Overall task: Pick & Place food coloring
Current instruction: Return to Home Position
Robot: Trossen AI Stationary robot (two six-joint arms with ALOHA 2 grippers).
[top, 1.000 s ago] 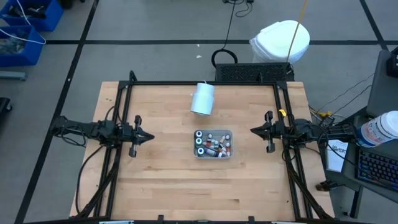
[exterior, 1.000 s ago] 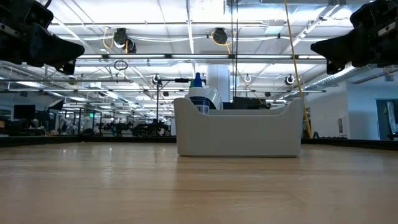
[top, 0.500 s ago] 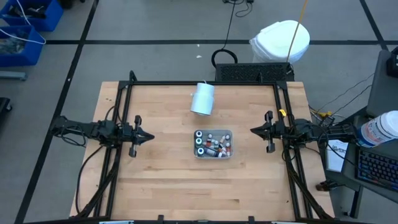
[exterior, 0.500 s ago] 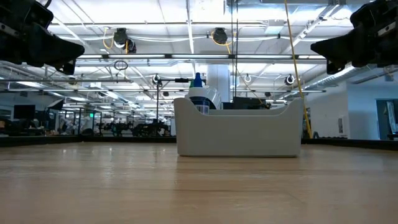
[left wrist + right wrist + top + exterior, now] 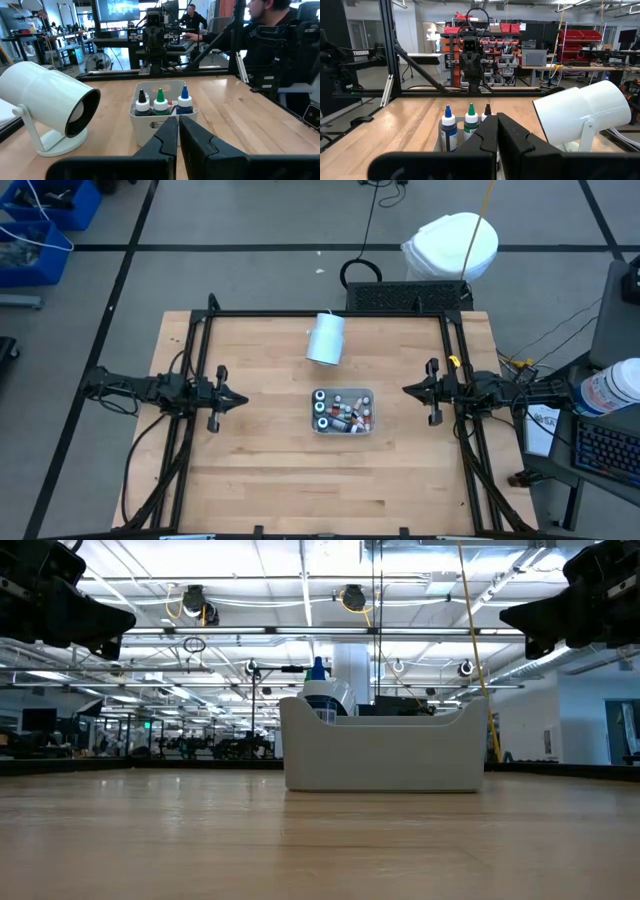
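High view: nothing has shifted since the earlier frames. The left claw (image 5: 240, 400) and right claw (image 5: 408, 390) hang near the desk's (image 5: 270, 470) left and right edges. The food coloring (image 5: 340, 414) sits packed in the tray (image 5: 343, 390) mid-desk.
Low view: the tray wall hides all but one blue tip.
Wrist views: both claws closed, empty.

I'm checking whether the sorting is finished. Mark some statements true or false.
1. The food coloring bottles sit in the gray bin. True.
2. The left tool grips a bottle. False: it is shut on nothing, at the left side of the table.
3. The white cylinder lies inside the bin. False: it rests on the table, apart from the bin.
4. The right tool waits at the table's right side, clear of the bin. True.
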